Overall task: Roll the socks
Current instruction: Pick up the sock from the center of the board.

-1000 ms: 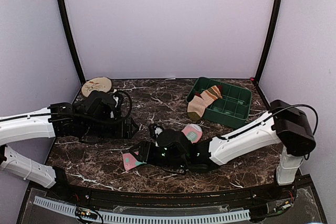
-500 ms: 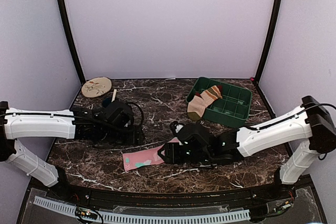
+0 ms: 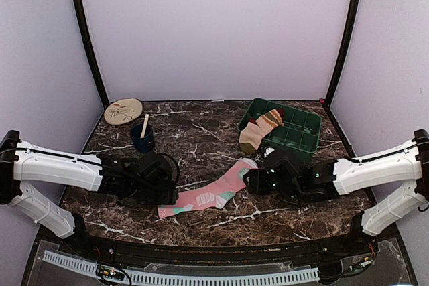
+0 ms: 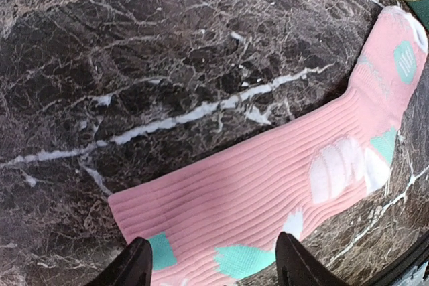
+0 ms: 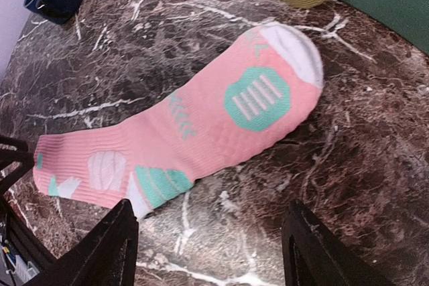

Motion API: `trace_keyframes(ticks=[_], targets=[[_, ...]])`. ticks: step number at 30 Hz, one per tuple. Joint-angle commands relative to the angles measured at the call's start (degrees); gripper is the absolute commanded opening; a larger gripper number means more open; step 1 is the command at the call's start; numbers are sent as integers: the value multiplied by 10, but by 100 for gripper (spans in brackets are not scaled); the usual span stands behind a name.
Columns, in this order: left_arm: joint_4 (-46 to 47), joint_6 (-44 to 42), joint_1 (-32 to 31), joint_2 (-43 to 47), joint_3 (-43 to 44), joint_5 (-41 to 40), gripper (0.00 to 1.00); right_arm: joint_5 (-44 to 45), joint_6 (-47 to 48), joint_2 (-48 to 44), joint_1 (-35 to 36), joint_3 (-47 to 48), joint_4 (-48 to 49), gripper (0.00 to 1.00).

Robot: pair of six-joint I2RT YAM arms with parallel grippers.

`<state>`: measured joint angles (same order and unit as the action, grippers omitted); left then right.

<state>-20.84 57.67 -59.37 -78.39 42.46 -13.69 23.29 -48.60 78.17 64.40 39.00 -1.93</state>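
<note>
Pink sock [image 3: 214, 193] now flat, cuff partly hidden

Dark marble bench [image 3: 201, 132], white veins. Front centre: pink sock [image 3: 211, 195] flat, unrolled, on a diagonal, cuff front-left, toe back-right. Back right: green tray [image 3: 285, 149], tan striped sock [image 3: 258, 132] draped over its left rim, toe down by the bench. Back left: dark blue cup [image 3: 142, 140] with a stick in it, pale round disc [image 3: 123, 110] in the corner.
</note>
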Motion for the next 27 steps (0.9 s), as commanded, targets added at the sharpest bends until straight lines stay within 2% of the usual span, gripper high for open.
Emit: trace_keyframes(ticks=[1,13,27], targets=[[3,28,-9,28,-24,13,65,27,20,-16,-31,-19,9,70],[-3,26,-10,14,-37,20,63,-71,46,70,-118,-26,114,72],[-8,17,-10,-6,-39,20,61,-122,43,183,-161,23,163,71]])
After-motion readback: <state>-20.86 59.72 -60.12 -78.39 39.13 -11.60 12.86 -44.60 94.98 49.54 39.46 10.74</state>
